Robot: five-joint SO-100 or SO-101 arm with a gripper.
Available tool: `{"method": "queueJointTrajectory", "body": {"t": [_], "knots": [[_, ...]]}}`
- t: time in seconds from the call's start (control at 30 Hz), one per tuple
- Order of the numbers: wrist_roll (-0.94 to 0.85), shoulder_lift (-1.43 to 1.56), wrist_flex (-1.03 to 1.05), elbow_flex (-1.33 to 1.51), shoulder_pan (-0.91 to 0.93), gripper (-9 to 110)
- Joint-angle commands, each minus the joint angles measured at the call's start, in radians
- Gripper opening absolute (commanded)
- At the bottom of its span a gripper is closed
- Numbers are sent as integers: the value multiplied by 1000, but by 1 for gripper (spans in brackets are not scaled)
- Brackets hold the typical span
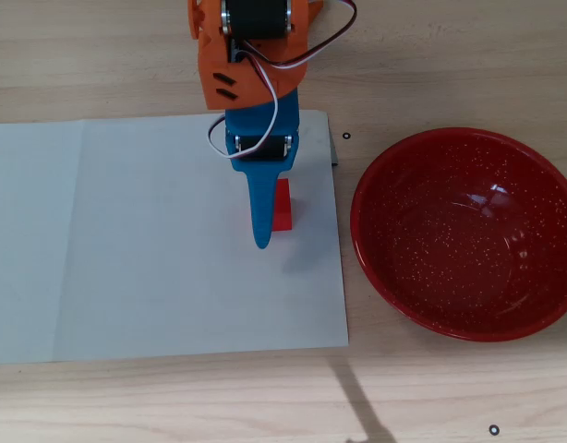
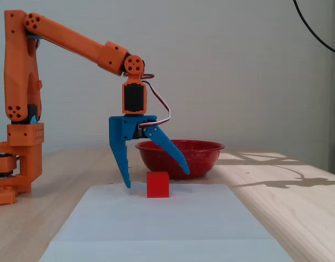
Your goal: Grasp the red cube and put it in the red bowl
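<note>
The red cube [image 1: 283,209] rests on a white paper sheet [image 1: 154,240], partly hidden under the blue gripper in the overhead view. In the fixed view the cube [image 2: 157,184] sits between the spread fingers. My gripper [image 1: 260,198] is open and empty. In the fixed view the gripper [image 2: 156,179] has its left fingertip down near the paper beside the cube, and the right finger slants up over the cube's other side. The red speckled bowl [image 1: 431,268] stands empty on the wood to the right of the paper in the overhead view. In the fixed view the bowl [image 2: 205,155] is behind the gripper.
The orange arm reaches in from the top edge in the overhead view; its base [image 2: 17,164] stands at the left in the fixed view. The wooden table [image 1: 173,397] surrounds the paper [image 2: 156,224]. A small black mark [image 1: 346,137] lies near the paper's corner.
</note>
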Motion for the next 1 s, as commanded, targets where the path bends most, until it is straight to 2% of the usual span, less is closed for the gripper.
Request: {"method": "queueJointTrajectory", "body": {"t": [0.0, 0.17, 0.43, 0.83, 0.97], "knots": [[-17, 44, -29, -115, 20, 52], [-17, 17, -52, -114, 20, 50], [-6, 5, -77, -103, 17, 40], [5, 14, -83, -95, 15, 19], [12, 31, -84, -92, 14, 4]]}}
